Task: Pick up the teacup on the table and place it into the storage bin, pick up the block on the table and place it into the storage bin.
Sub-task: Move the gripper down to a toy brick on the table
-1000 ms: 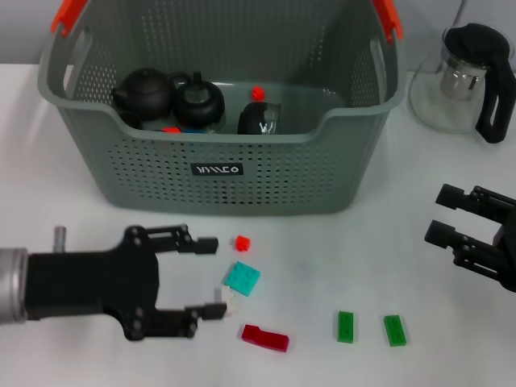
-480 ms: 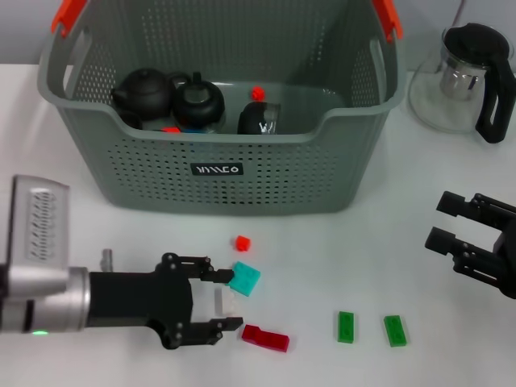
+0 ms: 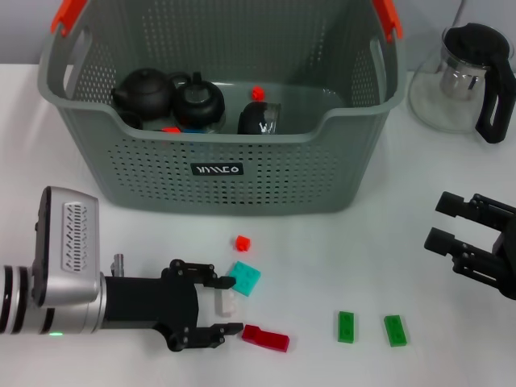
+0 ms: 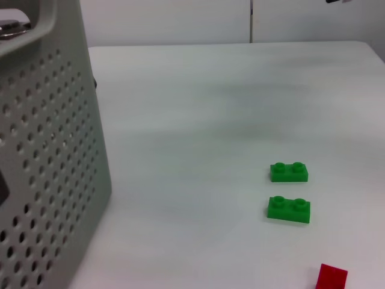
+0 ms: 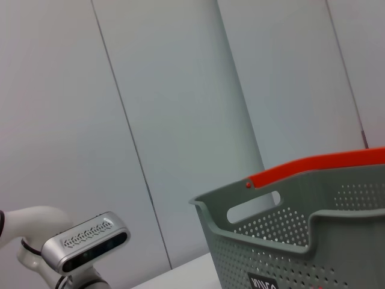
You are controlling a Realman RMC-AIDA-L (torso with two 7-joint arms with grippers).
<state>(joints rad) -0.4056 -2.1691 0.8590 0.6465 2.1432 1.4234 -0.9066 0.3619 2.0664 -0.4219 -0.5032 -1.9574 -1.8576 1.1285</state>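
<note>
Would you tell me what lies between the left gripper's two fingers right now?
In the head view, a small white block lies on the table between the open fingers of the left gripper, beside the teal block.

Plain matte white tabletop under both arms, evenly lit, only soft faint shadows. Behind the table: pale grey panelled wall with thin dark vertical seams. In the left wrist view, white wall panels meet the table's far edge.
</note>
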